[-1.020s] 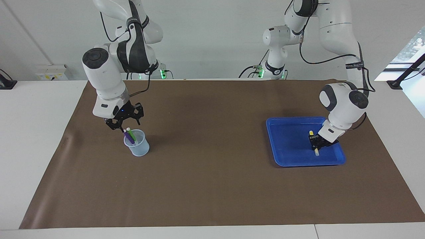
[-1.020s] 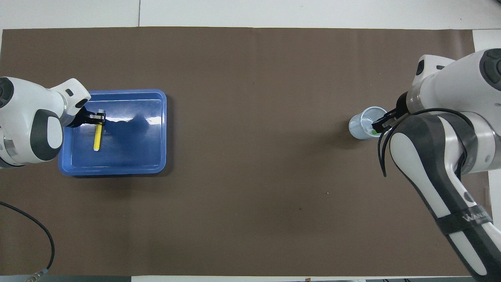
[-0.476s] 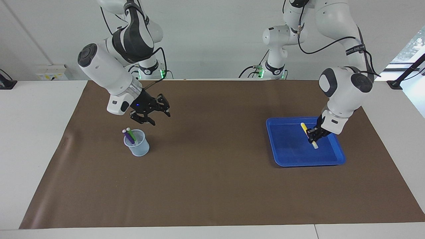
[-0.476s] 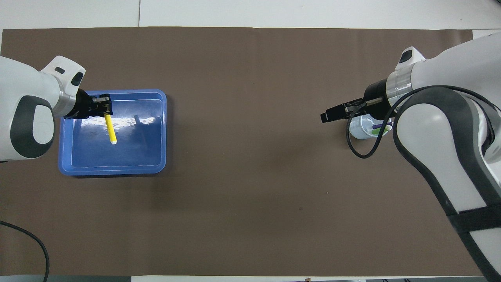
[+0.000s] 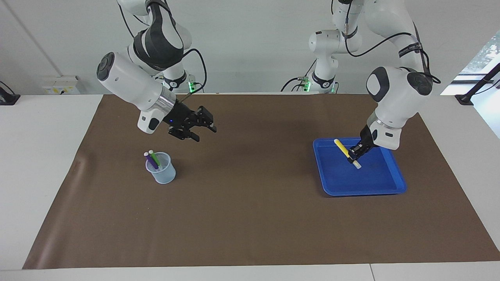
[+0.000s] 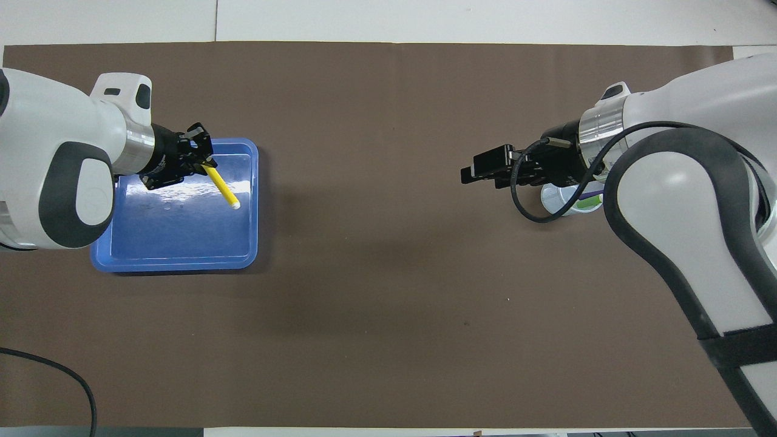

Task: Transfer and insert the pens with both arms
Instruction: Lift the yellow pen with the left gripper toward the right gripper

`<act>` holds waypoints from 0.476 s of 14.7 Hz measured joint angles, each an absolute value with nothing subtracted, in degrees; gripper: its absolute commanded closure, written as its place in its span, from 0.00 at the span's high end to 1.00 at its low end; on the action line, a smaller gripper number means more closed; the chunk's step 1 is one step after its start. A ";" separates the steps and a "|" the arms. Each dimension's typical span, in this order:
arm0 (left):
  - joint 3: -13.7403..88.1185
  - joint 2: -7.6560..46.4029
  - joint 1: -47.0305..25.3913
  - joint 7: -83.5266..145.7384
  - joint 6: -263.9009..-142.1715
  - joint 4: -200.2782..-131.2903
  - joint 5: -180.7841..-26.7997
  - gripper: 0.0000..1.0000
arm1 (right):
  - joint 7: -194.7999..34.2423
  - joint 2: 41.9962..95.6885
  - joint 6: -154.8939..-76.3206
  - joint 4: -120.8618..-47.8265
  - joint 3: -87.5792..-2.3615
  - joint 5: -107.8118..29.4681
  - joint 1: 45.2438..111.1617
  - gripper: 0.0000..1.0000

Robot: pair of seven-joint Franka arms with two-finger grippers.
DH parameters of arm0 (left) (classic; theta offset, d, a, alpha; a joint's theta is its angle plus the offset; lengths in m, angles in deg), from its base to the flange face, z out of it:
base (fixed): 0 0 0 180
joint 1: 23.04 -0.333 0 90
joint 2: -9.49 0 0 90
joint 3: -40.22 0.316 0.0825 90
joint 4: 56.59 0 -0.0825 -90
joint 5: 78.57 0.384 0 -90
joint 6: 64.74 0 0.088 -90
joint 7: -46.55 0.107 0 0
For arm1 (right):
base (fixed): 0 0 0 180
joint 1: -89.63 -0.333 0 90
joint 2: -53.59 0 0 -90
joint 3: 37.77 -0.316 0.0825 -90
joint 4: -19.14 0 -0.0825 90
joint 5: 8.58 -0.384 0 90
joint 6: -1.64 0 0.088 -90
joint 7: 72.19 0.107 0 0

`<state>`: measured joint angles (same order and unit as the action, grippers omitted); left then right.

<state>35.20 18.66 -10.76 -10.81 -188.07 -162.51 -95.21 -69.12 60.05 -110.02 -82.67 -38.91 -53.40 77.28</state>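
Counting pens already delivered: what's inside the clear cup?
Inside the clear cup stand a purple pen and a green pen, leaning, tops above the rim. In the overhead view the right arm covers most of the cup.

Left gripper [image 5: 354, 155]: we carry it raised near the left arm's end of the surface, wrist angled down, fingers clamped. Right gripper [image 5: 201, 127]: we hold it aloft, wrist tilted, fingers spread, toward the right arm's end.
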 measured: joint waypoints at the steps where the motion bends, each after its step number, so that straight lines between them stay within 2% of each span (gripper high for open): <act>1: 35.21 18.75 -9.60 -13.85 -189.51 -162.50 -97.83 0.00 | -68.67 60.04 -111.16 -82.88 -38.91 -54.59 76.76 0.91; 6: 35.23 19.22 -3.77 -27.27 -197.31 -162.49 -106.31 0.00 | -68.74 58.76 -121.02 -89.43 -38.92 -70.98 75.30 0.92; 7: 35.22 19.26 -2.31 -30.45 -198.57 -162.50 -106.38 0.00 | -69.02 58.26 -123.08 -90.86 -38.91 -73.38 74.59 0.86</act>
